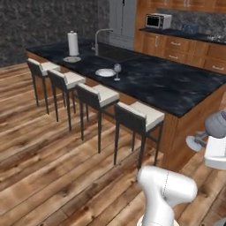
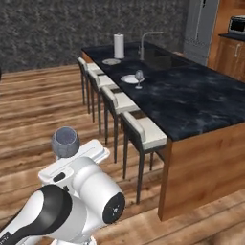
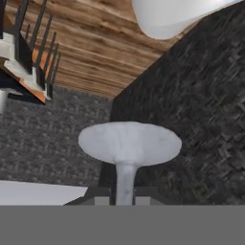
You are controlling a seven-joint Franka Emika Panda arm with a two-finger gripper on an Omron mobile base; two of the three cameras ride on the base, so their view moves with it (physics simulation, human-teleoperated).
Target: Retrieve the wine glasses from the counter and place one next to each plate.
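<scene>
We are carrying the second glass [image 3: 128,143], and the gripper [image 3: 125,197] is clenched on its thin stem; in the hand view the round foot is facing the camera with the stem running down between the finger tips. From the right base view, the bowl of that glass [image 2: 65,142] is sticking out past the hand, and the hand is lying roughly level, so the glass is being held roughly upright rather than on its side.

The other glass [image 1: 117,70] is standing on the counter [image 1: 167,84] just beside the near plate [image 1: 105,72]. The far plate [image 1: 72,59] is sitting further along the counter near the paper towel roll [image 1: 73,43], with no glass next to it, so we are judging that as our target.

The risks from here, as we are reading them:
- We are well apart from the counter, with the stools [image 1: 139,115] lined up along the near edge; swinging low, we could knock the protruding bowl against a stool back or the counter edge.
- The grip is on a slim stem, so a quick turn of the wrist could let the glass twist or slip.
- Setting it down before we are levelling it would tip it over.
- Reaching past the near plate, we could clip the standing glass.
</scene>
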